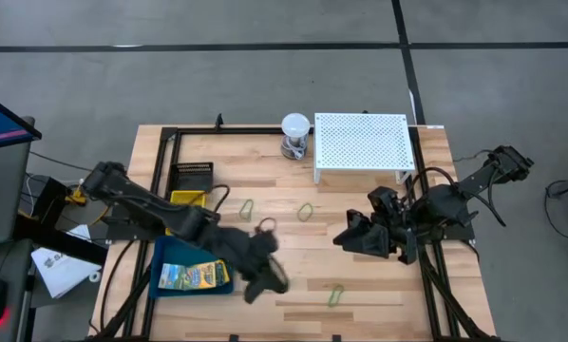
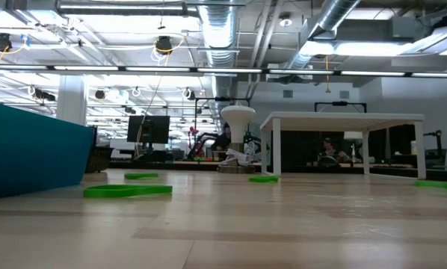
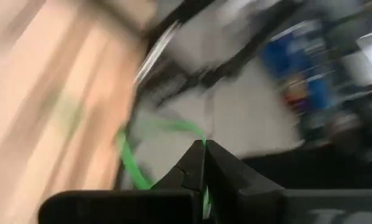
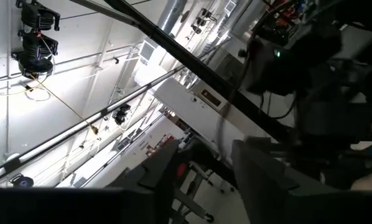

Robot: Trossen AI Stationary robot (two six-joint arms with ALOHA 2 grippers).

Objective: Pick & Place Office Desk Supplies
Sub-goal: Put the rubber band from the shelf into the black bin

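My left gripper [image 3: 203,163] is pressed together, pinching a thin green rubber loop [image 3: 131,163], held up over the wooden desk [image 1: 379,285] just right of the blue tray [image 1: 160,252]. My right gripper [image 4: 201,165] points up off the desk's right side, fingers spread apart, holding nothing.

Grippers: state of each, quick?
Left gripper: shut on a green loop.
Right gripper: fingers apart, holding nothing.

Left gripper [image 3: 204,163] pinched closed mid-table, arm outstretched; right gripper [image 4: 201,168] parted, tipped upward, arm folded.
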